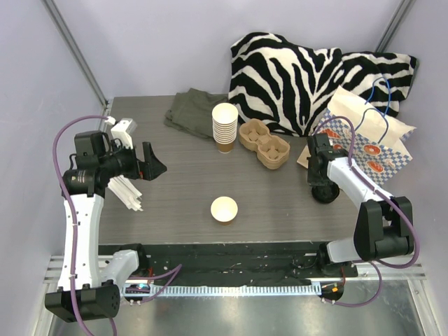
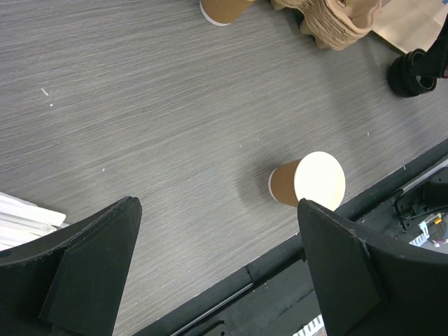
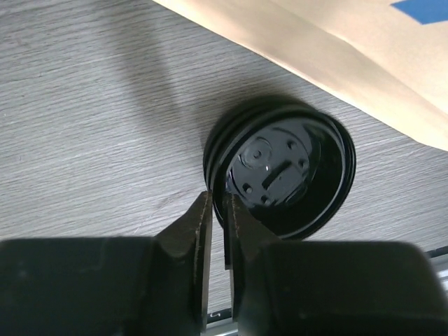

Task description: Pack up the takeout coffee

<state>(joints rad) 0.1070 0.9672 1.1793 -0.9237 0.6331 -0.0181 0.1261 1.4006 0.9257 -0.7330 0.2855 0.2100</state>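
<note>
R gripper [image 3: 218,201]: jaws nearly together astride the rim of lid [image 3: 280,168], seems to pinch it at its 8 o'clock. That thin edge is the only hold on round, glossy, ribbed black plastic. Cup [image 1: 224,208] stands open mid table [image 1: 175,196], 9 o'clock from lid: brown paper, tapered, pale inside. L gripper [image 2: 218,204] spread wide at cup's 10 o'clock, prob. keeping clear.

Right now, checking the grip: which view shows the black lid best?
Right wrist: black lid sits large mid-frame, rim between the right gripper's fingers. Top external shows it small; left wrist, at the edge.
</note>
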